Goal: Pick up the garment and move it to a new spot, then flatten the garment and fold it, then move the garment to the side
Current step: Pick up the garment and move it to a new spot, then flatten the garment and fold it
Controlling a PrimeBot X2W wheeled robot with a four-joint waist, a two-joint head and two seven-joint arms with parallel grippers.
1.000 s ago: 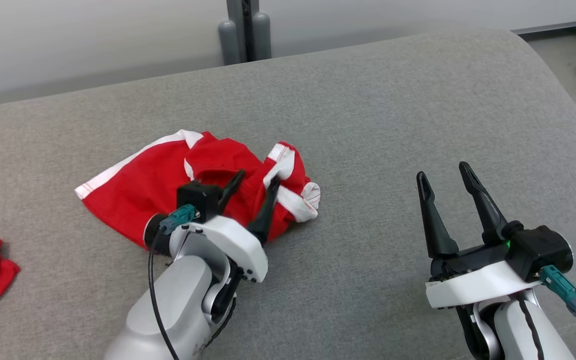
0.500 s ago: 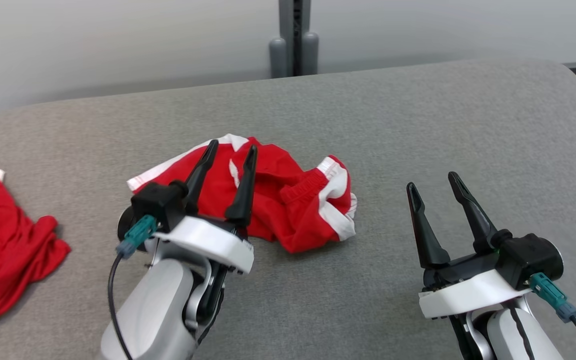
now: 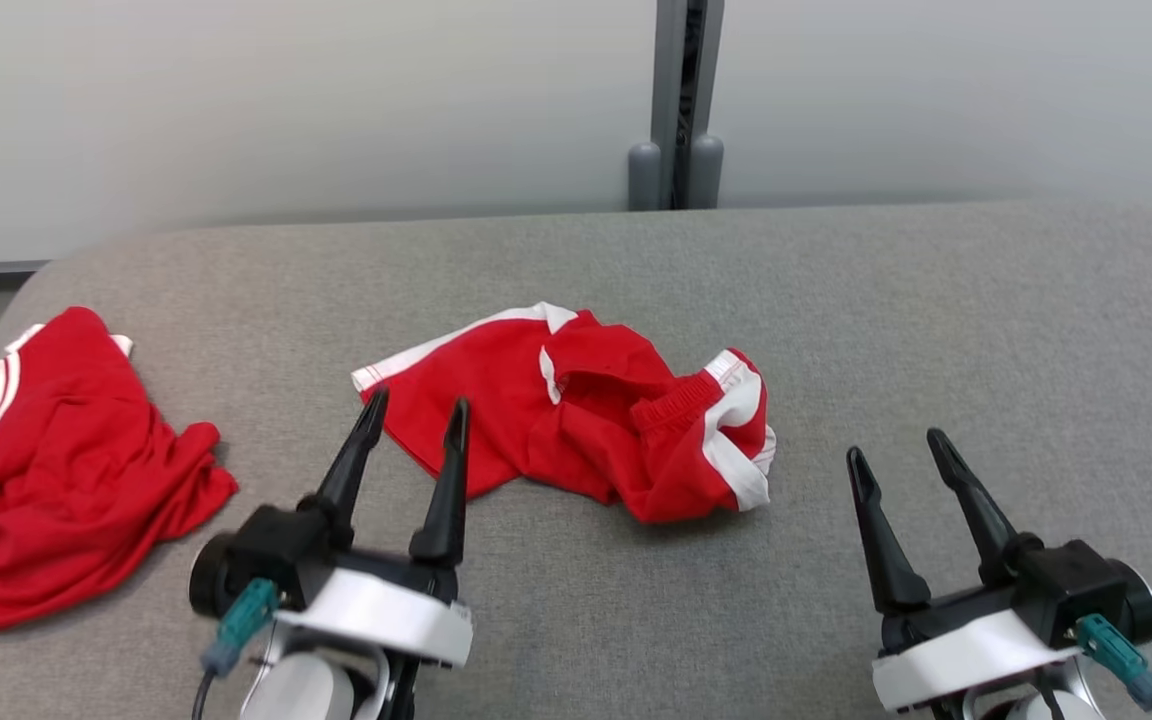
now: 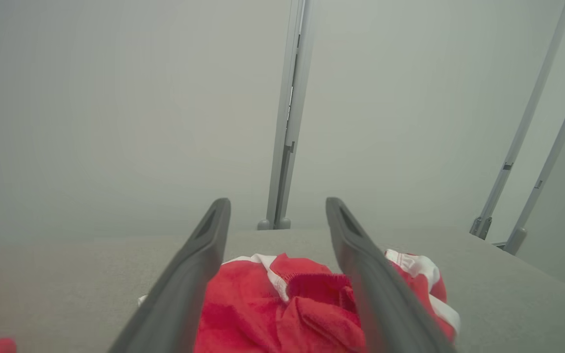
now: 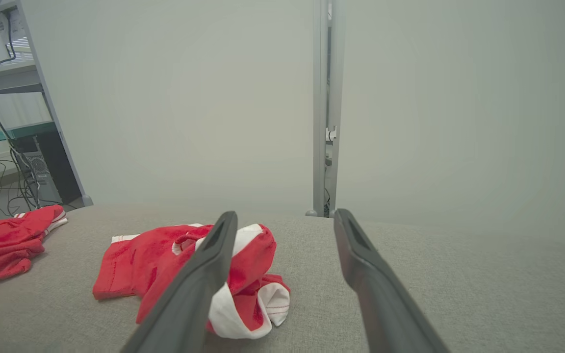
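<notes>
Since a second back, the left gripper [image 3: 417,400] is drawn off the middle of the garment [image 3: 576,420] to its near-left edge. The head view itself is swung round too, so the shift of the whole picture isn't to be read as the cloth sliding.

So yeah, its fingers are spread wide and nothing is gripped between them. The tips are still moving back over the hem, pointed away from the robot. In the left wrist view the red cloth is seen right between and beyond the two fingers, but the gripper is being drawn up and back, not lined up for a fresh grab.

The right gripper [image 3: 893,447] is spread wide as well and is empty. It's held over bare grey cushion [image 3: 936,320], apart from the cloth, likely kept ready for a two-handed spread.

The garment is left as a crumpled red-and-white heap mid-cushion, flatter on its left side and bunched up on its right. It can be judged as set down at its spot but not flattened yet.

Further left, a second red garment [image 3: 66,470] is piled near the cushion's end, clear of everything. Behind it all, a grey post [image 3: 681,100] is stood against the pale wall [image 3: 236,100].
</notes>
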